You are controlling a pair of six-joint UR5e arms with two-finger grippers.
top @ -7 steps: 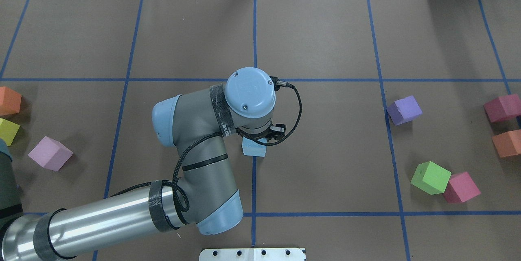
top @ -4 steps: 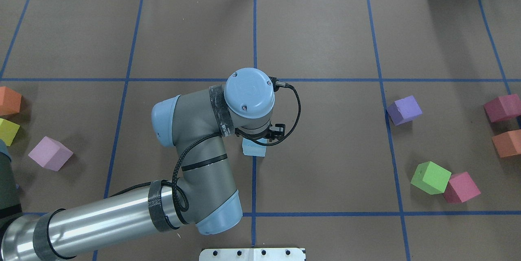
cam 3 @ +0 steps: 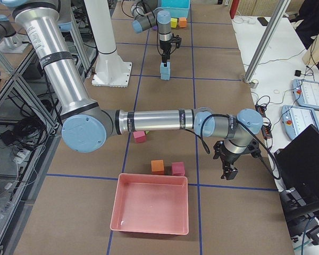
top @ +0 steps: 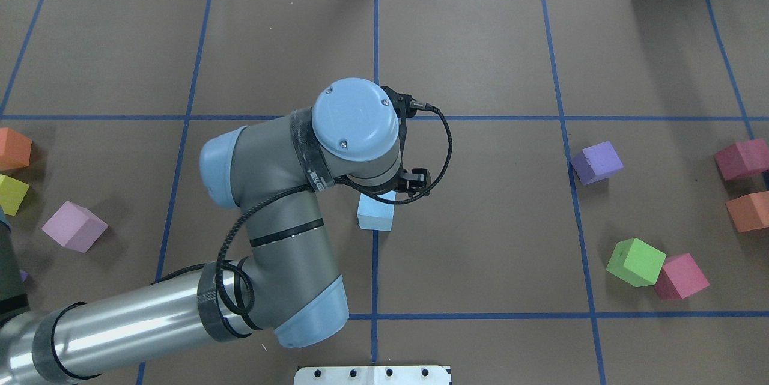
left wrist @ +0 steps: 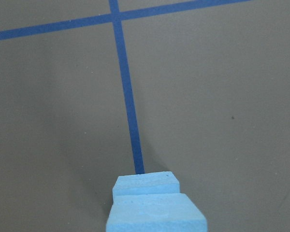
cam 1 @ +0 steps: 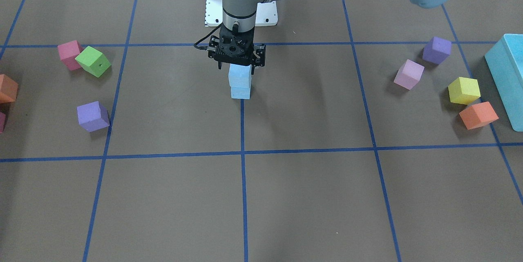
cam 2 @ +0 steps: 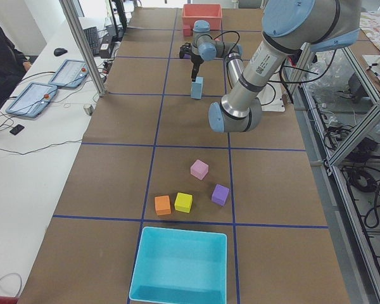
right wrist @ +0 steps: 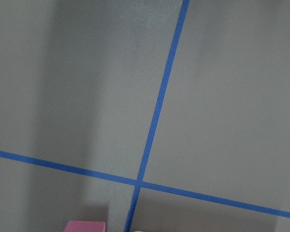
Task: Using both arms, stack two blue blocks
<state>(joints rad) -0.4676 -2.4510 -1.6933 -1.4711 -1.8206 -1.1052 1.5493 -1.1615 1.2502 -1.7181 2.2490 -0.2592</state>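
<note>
Two pale blue blocks stand stacked on the centre tape line, the top block (cam 1: 240, 76) on the bottom block (cam 1: 240, 92). The stack also shows in the overhead view (top: 375, 217) and in the left wrist view (left wrist: 154, 215). My left gripper (cam 1: 237, 68) hangs just above the stack, open and empty, its fingers wider apart than the top block. My right gripper (cam 3: 227, 171) shows only in the exterior right view, low over the table near a red bin; I cannot tell whether it is open or shut.
On one side lie a purple cube (cam 1: 93, 116), a green cube (cam 1: 93, 61) and a pink-red cube (cam 1: 68, 54). On the other lie pink (cam 1: 408, 74), purple (cam 1: 436, 49), yellow (cam 1: 463, 90) and orange (cam 1: 478, 115) cubes and a turquoise bin (cam 1: 504, 78). A red bin (cam 3: 151, 210) stands at the right end.
My left wrist has risen and drawn back from the stack. More of the top blue block shows from overhead. The blocks have not moved.
</note>
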